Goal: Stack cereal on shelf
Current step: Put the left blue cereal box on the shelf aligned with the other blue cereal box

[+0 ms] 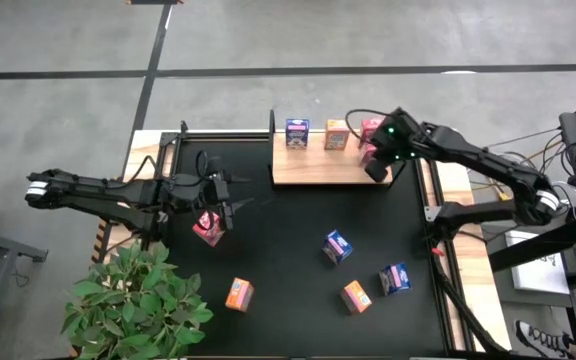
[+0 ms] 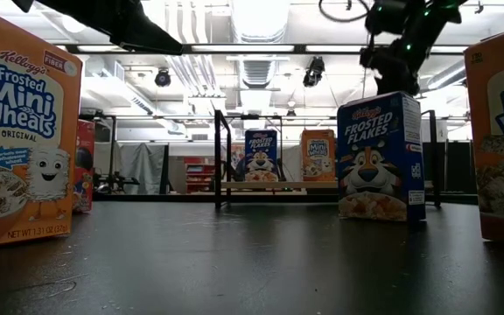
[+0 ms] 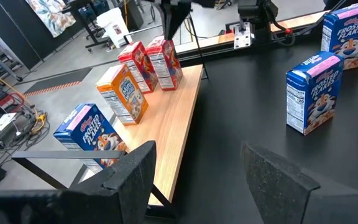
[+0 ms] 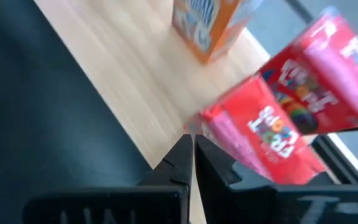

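Right gripper [image 1: 378, 165]: fingers [image 4: 185, 158] pressed together, nothing between them. It sits over the right end of the shelf [image 1: 308, 165], just beside two red-pink boxes [image 1: 370, 133]; in the right wrist view those red boxes [image 4: 291, 118] lean close against the fingertips, with an orange box [image 4: 207, 22] farther along the wood.

Left gripper [image 1: 223, 205]: jaws parted wide, holding nothing, as seen in the left wrist view, where both fingers [image 3: 135, 177] stand apart with bare mat between. It hovers above the left side of the black mat [image 1: 288, 260], just over a red-pink box [image 1: 208, 228] lying on the mat.

On the shelf, left to right: blue box [image 1: 297, 133], orange box [image 1: 337, 134], then the two red-pink ones. All upright as far as the high view shows.

Loose on the mat: blue box [image 1: 337, 246] near centre, blue box [image 1: 394, 278] toward the right, orange box [image 1: 356, 297] between and nearer the front, orange box [image 1: 239, 294] front-left.

A potted plant [image 1: 133, 300] stands at the front-left corner.
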You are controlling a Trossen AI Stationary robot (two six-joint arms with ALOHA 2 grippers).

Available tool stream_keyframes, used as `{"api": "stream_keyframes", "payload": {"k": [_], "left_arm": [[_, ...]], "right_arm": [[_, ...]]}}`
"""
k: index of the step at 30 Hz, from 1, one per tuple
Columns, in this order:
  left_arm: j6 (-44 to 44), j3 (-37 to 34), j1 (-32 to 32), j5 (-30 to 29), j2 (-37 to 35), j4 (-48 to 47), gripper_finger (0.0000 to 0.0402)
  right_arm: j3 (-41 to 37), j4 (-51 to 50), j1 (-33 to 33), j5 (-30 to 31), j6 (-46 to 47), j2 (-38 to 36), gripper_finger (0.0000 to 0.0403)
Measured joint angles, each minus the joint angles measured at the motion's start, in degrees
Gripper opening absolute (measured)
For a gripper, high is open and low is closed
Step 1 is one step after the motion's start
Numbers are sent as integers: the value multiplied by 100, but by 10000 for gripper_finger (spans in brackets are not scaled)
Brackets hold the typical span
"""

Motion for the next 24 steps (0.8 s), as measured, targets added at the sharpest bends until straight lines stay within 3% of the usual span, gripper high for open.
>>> {"api": "stream_keyframes", "payload": {"k": [6, 15, 24], "left_arm": [[-1, 0, -2, 0, 0, 0, 219], [0, 0, 0, 0, 0, 0, 219], [-23, -1, -2, 0, 1, 101, 219]], "right_arm": [[0, 162, -3, 602, 171, -189, 9], [2, 504, 74, 428, 33, -79, 9], [2, 1228, 1098, 250, 330, -233, 9]]}}
